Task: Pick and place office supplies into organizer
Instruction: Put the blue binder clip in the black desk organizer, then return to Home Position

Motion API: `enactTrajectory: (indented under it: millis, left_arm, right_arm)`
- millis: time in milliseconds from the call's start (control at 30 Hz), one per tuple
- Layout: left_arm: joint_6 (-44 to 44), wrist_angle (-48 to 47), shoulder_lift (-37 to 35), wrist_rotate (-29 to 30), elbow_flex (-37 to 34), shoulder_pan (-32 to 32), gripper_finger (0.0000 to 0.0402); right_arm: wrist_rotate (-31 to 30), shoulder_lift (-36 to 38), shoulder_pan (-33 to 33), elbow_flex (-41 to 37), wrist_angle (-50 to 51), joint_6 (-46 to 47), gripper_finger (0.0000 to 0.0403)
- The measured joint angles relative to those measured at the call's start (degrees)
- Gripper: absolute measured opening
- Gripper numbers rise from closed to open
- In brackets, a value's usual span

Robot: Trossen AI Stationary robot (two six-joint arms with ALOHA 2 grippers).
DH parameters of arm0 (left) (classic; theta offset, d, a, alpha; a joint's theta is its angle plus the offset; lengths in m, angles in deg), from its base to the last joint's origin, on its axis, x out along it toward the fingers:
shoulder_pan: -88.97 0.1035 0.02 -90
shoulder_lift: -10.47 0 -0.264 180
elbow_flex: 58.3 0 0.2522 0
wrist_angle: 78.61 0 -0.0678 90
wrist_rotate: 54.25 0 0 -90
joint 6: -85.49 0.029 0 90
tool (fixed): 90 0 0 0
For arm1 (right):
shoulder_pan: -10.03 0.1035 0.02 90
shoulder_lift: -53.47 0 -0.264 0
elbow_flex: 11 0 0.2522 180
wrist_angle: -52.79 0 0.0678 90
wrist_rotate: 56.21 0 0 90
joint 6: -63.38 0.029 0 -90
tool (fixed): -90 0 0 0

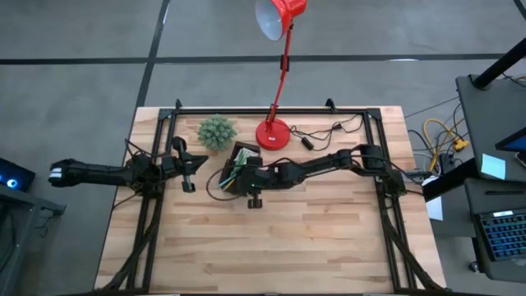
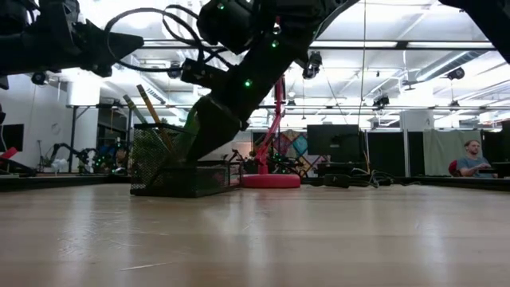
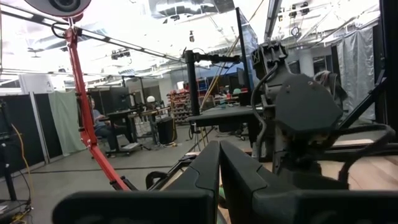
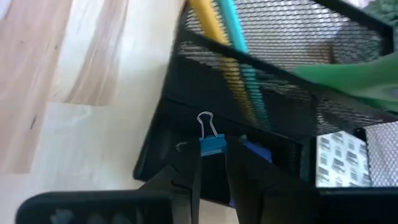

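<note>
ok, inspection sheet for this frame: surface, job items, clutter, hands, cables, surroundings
surface: bare wood tabletop.
job's things: black mesh organizer holds yellow pencil, green pen, green scissors handle; blue binder clip over its low tray.
clutter: red lamp, spiky plant.
hands: right hand shut on blue binder clip at the organizer; left hand shut, idle at the table's left.
cables: black lamp cord; yellow cables off-table.
surroundings: seated person.

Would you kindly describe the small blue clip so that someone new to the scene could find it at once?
Start at the red desk lamp at the table's far edge; just in front of its base stands the black mesh organizer. At the organizer's low front tray, the right gripper holds the blue binder clip. Unlike the long yellow pencil and teal pen standing behind it, it is tiny, with silver wire loops.
</note>
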Motion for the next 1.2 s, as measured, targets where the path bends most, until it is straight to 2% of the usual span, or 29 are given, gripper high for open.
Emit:
enactTrajectory:
  millis: [133,333,533,667,800,967,1100,1200]
  left_arm:
    - [0.0,-0.01,0.0,-0.01,0.0,0.0,0.0]
    - [-0.02,-0.01,0.0,0.01,0.0,0.0,0.0]
    - [-0.02,0.0,0.0,0.0,0.0,0.0,0.0]
    - [0.0,-0.01,0.07,0.0,0.0,0.0,0.0]
    - [-0.09,-0.09,0.03,0.01,0.0,0.0,0.0]
    - [-0.11,-0.19,0.09,-0.01,0.0,0.0,0.0]
    - [-0.12,-0.17,0.07,0.0,0.0,-0.02,0.0]
    - [-0.13,-0.16,0.05,-0.01,0.0,-0.02,0.0]
  right_arm:
    - [0.0,0.0,0.01,0.0,-0.02,-0.02,0.007]
    - [0.61,0.0,0.06,0.0,0.17,0.1,0.0119]
    - [0.55,0.94,0.04,-0.02,2.24,4.83,0.016]
    - [0.39,4.62,0.47,-0.04,3.45,6.07,0.0163]
    - [0.38,11.1,2.0,-2.48,0.13,4.66,0.0143]
    - [0.29,22.59,4.75,-12.24,-8.96,2.71,0.0111]
    - [-0.96,34.48,6.87,-25.06,-16.6,2.99,0.0084]
    - [-4.37,43.18,8.86,-36.74,-24.55,3.19,0.0066]
